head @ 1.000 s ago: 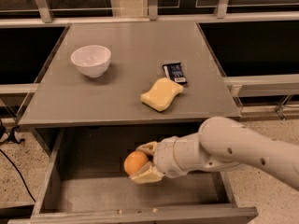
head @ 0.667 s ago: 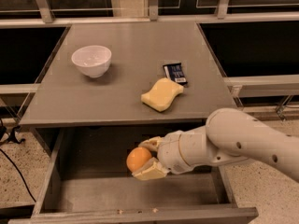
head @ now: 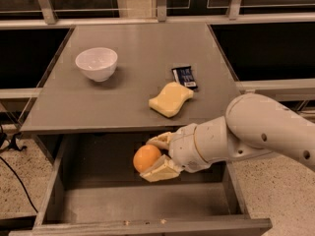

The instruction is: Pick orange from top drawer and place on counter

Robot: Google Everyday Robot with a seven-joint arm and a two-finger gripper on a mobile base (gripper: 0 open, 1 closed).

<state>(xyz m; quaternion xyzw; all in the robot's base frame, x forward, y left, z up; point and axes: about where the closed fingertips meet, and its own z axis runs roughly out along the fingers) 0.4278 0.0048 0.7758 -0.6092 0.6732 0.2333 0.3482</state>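
— What has changed since a second ago?

— The orange (head: 146,157) has risen a little and drifted right. The hand (head: 153,156) is clamped on it, one finger above and one below, and the arm (head: 256,132) has moved up with it. The fruit now hangs clear of the floor of the drawer (head: 123,205), over its far half and just under the near edge of the worktop (head: 133,97).

— So what could go wrong?

— I think the edge is the main worry. If the hand goes straight up, the upper finger or the orange itself could catch the underside of the worktop and get knocked loose. It probably has to come toward the near side first and only then rise.

— Anything else?

— The skin is smooth and round and only two fingers hold it, so a bump could squeeze it out, and it would drop back into the drawer. The sponge (head: 171,99) lies near the right front of the worktop, right above the hand, so setting down there risks shoving it. A round fruit may also roll once it is released.

— And the count?

— One orange, one white bowl (head: 96,63) at the far left, one yellow sponge, one dark packet (head: 185,76) just behind it, one open drawer, and one arm with one hand.
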